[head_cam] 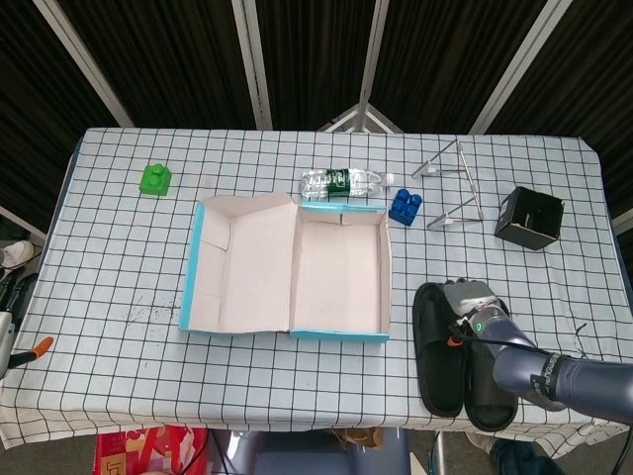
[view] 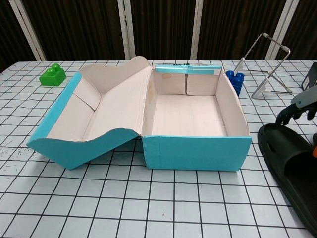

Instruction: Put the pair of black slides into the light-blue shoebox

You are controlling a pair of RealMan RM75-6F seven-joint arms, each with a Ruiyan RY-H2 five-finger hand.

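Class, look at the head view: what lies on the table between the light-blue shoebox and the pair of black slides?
Nothing: only bare checked tablecloth separates the light-blue shoebox from the black slides, as the head view shows.

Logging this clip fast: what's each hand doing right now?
Left hand: open and empty, at the table's far left edge.
Right hand: on the black slides; grip cannot be told.

my silver-grey metal right hand (head_cam: 473, 304) lies over the matte black rubber slides (head_cam: 440, 361). the open cardboard shoebox (head_cam: 289, 272) is light blue outside and pale cream inside. the tablecloth (head_cam: 119, 257) is white with a black grid. i see a bright green toy brick (head_cam: 155, 179), a blue toy brick (head_cam: 404, 206), a small black open box (head_cam: 530, 218), and a clear bottle (head_cam: 341, 182) whose label looks dark green.
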